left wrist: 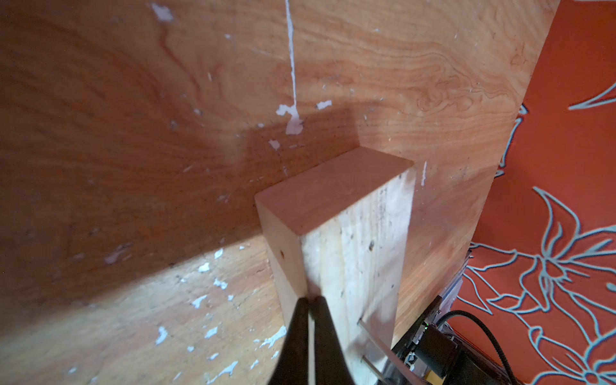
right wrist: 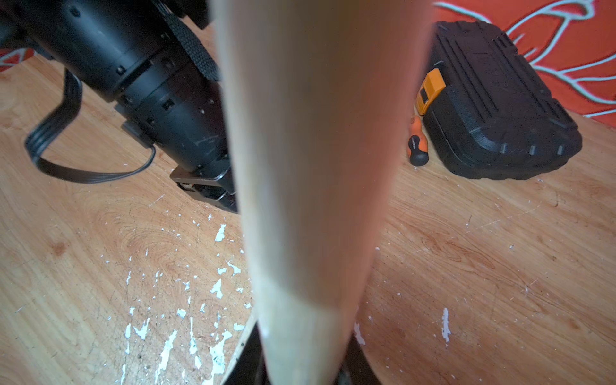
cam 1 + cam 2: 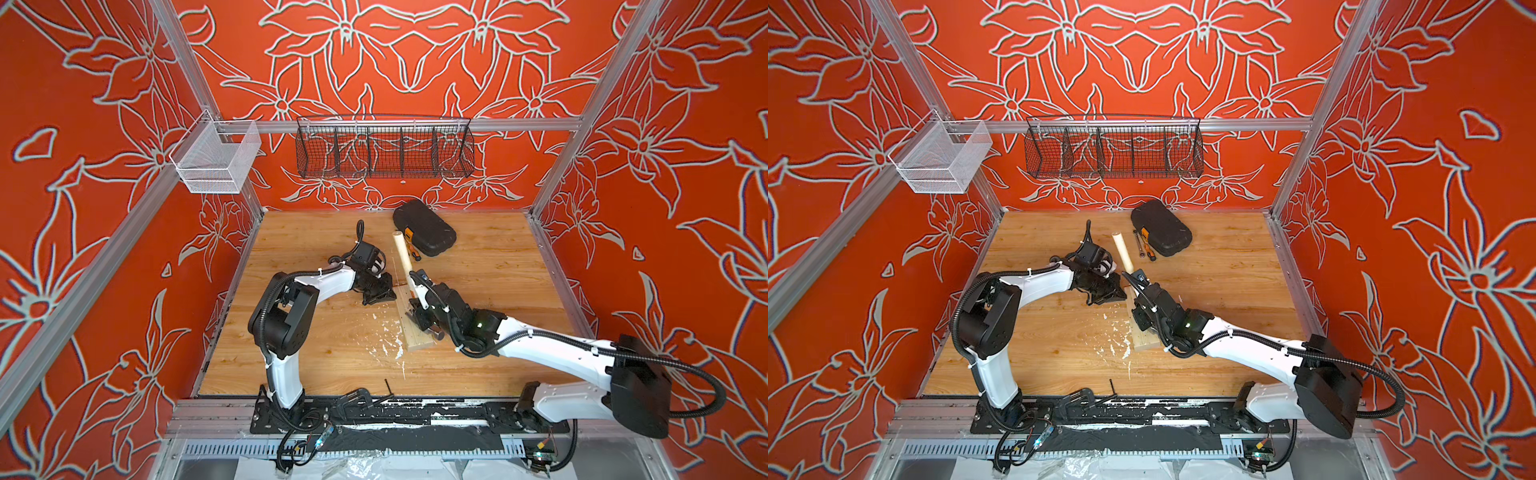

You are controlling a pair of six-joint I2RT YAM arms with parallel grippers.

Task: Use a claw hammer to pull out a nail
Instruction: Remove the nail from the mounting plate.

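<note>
The claw hammer [image 2: 310, 166] shows its long pale wooden handle, which rises away from the wood block [image 3: 417, 336] in both top views; its head is partly hidden under my right arm. My right gripper [image 2: 300, 366] is shut on the handle low down, over the block [image 3: 1144, 338]. My left gripper [image 1: 310, 300] is shut with nothing in it, its tips resting on the top edge of the block [image 1: 353, 233] at its far end. A thin grey nail [image 1: 373, 335] sticks out of the block's face beside those tips, with a second one close by.
A black tool case [image 3: 424, 226] lies at the back of the table, an orange-and-black screwdriver [image 2: 416, 143] and a wrench [image 3: 1138, 241] beside it. White paint flecks [image 3: 386, 345] lie left of the block. A black wire basket [image 3: 384, 149] and a white one [image 3: 216, 162] hang on the walls.
</note>
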